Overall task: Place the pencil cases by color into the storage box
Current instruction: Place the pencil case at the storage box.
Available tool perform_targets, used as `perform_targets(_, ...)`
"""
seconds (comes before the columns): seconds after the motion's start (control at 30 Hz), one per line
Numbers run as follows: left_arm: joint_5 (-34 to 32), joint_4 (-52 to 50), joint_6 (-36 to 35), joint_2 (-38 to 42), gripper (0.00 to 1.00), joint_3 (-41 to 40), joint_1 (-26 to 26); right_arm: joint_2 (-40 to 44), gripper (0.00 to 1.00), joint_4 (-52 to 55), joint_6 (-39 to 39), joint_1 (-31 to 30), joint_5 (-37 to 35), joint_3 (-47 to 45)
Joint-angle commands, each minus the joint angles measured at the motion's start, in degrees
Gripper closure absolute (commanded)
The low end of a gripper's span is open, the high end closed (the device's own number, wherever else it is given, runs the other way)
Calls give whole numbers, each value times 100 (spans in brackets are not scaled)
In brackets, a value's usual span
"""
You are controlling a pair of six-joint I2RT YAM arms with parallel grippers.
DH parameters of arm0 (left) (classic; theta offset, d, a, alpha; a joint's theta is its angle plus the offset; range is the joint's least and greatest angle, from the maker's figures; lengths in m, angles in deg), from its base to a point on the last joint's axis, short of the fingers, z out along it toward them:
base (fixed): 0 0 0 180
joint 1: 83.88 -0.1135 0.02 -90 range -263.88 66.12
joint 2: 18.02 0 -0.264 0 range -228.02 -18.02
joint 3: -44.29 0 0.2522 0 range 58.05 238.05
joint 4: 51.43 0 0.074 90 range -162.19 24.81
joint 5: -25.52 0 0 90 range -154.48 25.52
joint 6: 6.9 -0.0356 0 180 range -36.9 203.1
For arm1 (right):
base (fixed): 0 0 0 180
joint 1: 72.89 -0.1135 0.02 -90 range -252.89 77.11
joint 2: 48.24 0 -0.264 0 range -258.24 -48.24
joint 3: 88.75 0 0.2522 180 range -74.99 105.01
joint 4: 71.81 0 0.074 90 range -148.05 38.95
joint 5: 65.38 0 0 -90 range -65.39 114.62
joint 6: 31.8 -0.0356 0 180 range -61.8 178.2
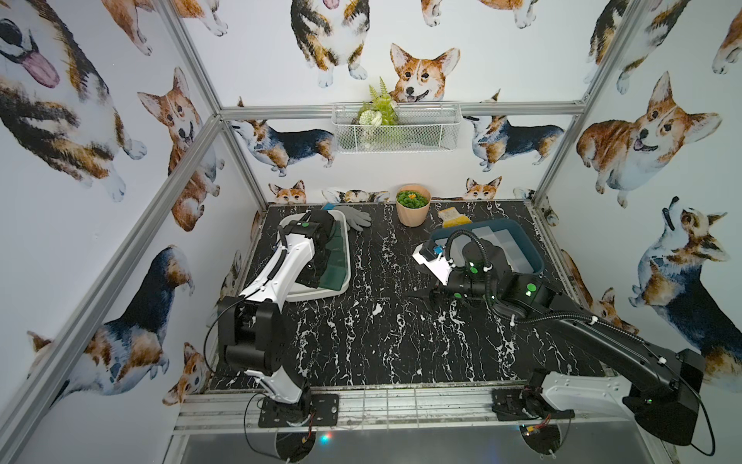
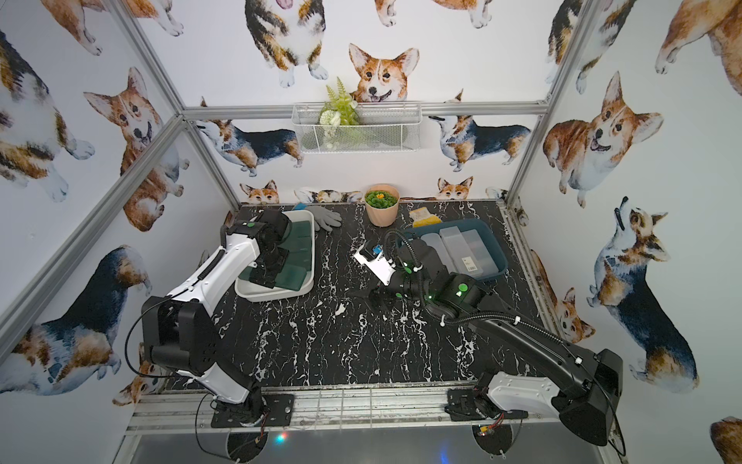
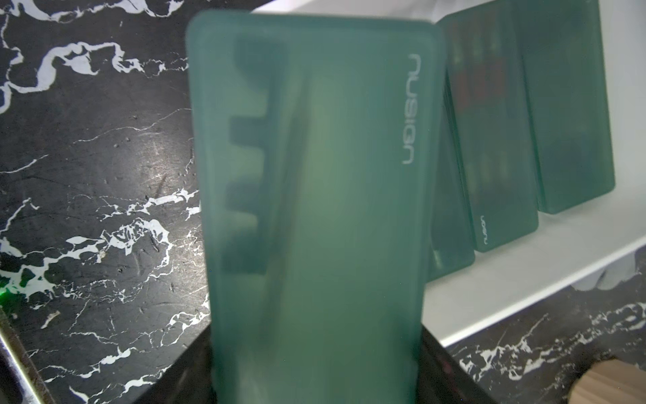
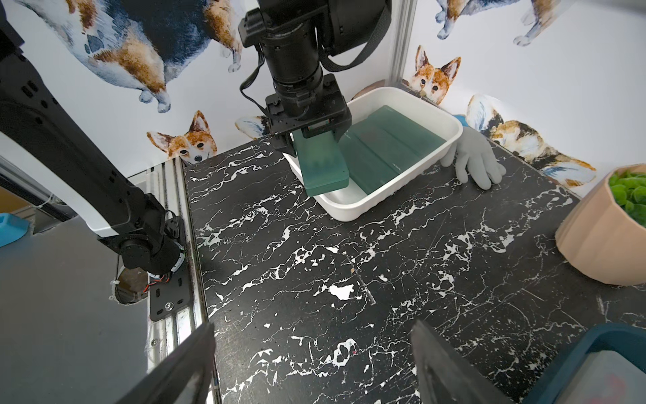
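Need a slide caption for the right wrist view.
Left pincer holds a dark green pencil case tilted over the white tub holding other green cases; right pincer open above the tabletop.

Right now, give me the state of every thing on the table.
Left tool, shut on green case.
Green case, held tilted over white tub.
Right tool, open, empty.
White tub, holds other green cases.
Teal tub, holds clear cases.
Glove, lying flat.
Pot, upright.

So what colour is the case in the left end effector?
Translucent dark green case; clearest in right wrist view.
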Motion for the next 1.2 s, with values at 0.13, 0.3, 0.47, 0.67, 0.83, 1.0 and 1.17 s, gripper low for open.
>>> perform_targets(0.13,110,178,654,-462,33,-20,-72,23,12,-109,107,-7,-4,3)
perform_targets(0.3,239,201,876,-806,33,131,-72,-23,12,-49,181,-7,27,35)
perform_targets(0.47,300,183,1090,-1032,33,232,-104,-10,12,11,248,-7,-3,30)
perform_targets(0.67,421,228,1290,-1164,33,299,-254,-5,11,48,281,-7,-11,29)
perform_targets(0.83,444,219,1417,-1198,33,356,-343,4,11,75,295,2,-38,14)
perform_targets(1.0,529,228,1523,-1284,33,313,-393,-20,11,84,327,2,-47,31)
perform_targets(1.17,525,240,1555,-1415,33,353,-406,-58,11,84,345,7,-62,44)
